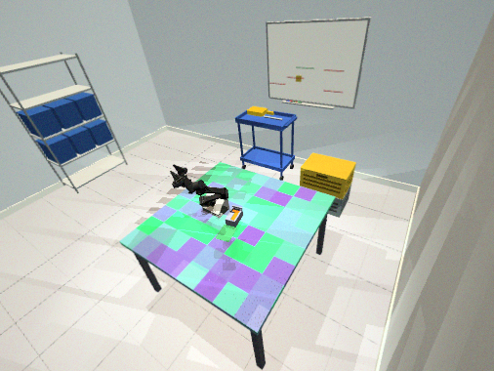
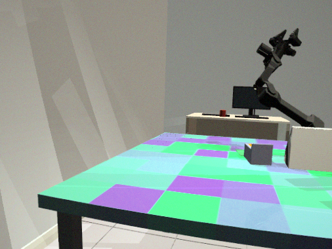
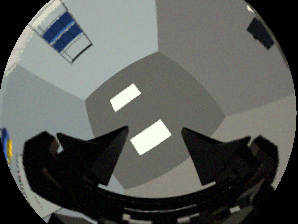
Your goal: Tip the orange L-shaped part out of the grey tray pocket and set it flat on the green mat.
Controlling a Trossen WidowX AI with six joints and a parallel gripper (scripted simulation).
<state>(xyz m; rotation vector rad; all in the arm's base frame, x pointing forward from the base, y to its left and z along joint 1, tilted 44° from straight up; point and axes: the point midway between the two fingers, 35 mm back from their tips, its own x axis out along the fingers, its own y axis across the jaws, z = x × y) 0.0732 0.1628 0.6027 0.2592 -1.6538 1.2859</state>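
Note:
The orange part [image 1: 236, 214] lies in the small grey tray [image 1: 231, 224] [image 2: 262, 154] near the arm's base. In the exterior view only a sliver of the orange part [image 2: 249, 144] shows over the tray wall. At this size I cannot tell whether it is flush or tilted. The green mat [image 1: 226, 233] [image 2: 240, 153] lies beside the tray and is hard to tell from the patterned table. My gripper [image 1: 173, 170] [image 2: 291, 30] [image 3: 155, 130] is open and empty, raised high and away from the tray, fingers pointing upward. The wrist view shows no part, tray or mat.
The tray stands close to the arm's pale base block [image 1: 213, 208] [image 2: 310, 149] on the patchwork table [image 1: 264, 251] [image 2: 193, 206]. A blue cart [image 1: 266, 120], a yellow cabinet [image 1: 328, 171] and a shelf with blue bins [image 1: 65, 112] stand off the table. A desk with a monitor [image 2: 243, 97] is behind.

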